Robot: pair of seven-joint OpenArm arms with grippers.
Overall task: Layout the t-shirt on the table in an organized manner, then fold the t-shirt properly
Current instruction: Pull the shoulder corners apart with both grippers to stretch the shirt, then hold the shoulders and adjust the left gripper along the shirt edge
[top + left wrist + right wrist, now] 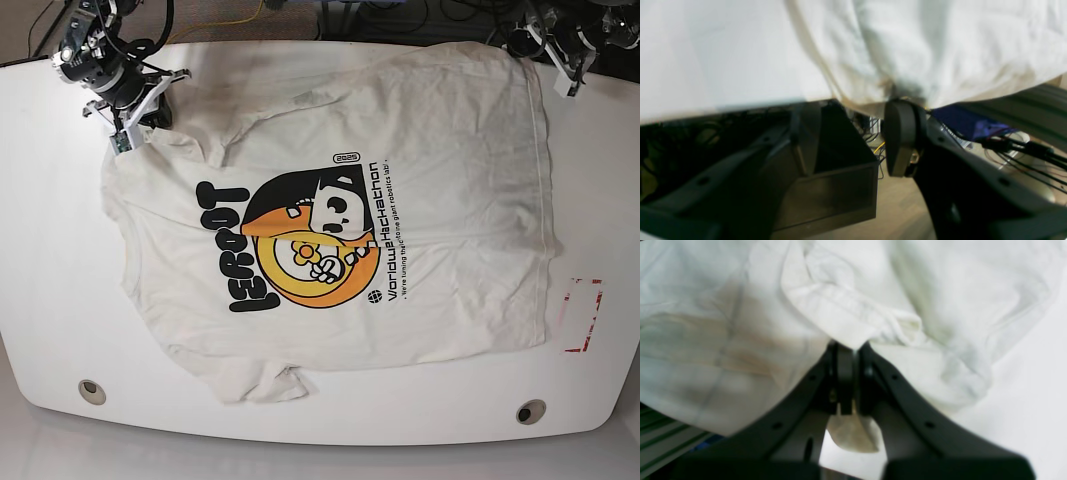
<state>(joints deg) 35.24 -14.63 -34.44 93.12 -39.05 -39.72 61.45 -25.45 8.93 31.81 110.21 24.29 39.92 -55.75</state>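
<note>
The white t-shirt (420, 140) lies spread print-up on the table (50, 300), with the orange cartoon print (310, 250) in the middle. My right gripper (135, 125) is at the shirt's far left corner. In the right wrist view it (846, 346) is shut on a bunched hem of the t-shirt (840, 313). My left gripper (548, 45) is at the shirt's far right corner, at the table's edge. In the left wrist view it (853, 108) stands open. The t-shirt's edge (940, 50) hangs over the table's edge and touches the right fingertip (902, 110).
A red tape rectangle (582, 315) lies right of the shirt. Two grey grommet holes (92, 391) (531, 411) sit near the front edge. Below the table's far edge are a dark box (840, 173) and cables (1007, 146).
</note>
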